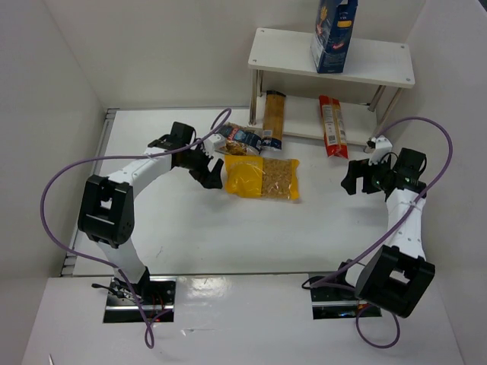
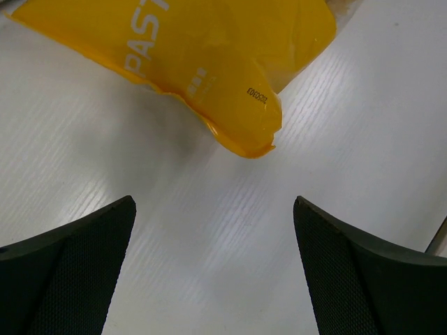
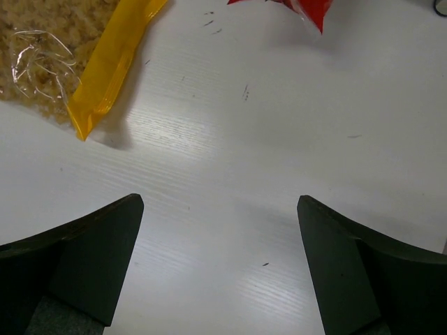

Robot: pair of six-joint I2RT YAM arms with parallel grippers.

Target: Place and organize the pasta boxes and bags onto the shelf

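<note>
1. Top external view gives us the whole layout. The blue carton (image 1: 333, 34) stands upright on the upper board of the shelf (image 1: 289, 57). The yellow-and-blue pack (image 1: 273, 119) and the red pack (image 1: 332, 125) lie at the lower board's front edge. We cannot tell whether they rest on it.
2. The large yellow bag (image 1: 261, 177) lies flat on the desk (image 1: 190, 228) in front of the shelf. The small clear bag (image 1: 242, 141) touches its far left corner.
3. The left end effector (image 1: 207, 171) sits just beside the yellow bag's left edge with its fingers spread wide and nothing between them. The right end effector (image 1: 351, 181) is equally wide and empty, well apart from the bag and near the red pack.
4. We judge the step in hand to be grasping the yellow bag with the left arm. To do it well, we would advance until the crimped yellow seam lies fully between the fingers, then close on the seam rather than on the loose pasta.
5. The bag looks floppy, so its contents will likely sag. We would lift it slowly and well clear of the small clear bag.
6. Only the left wrist view shows that the bag's corner is ahead of the fingertips, not yet between them.
7. Only the right wrist view shows bare desk beneath that end effector. The overhead view alone shows the shelf.
</note>
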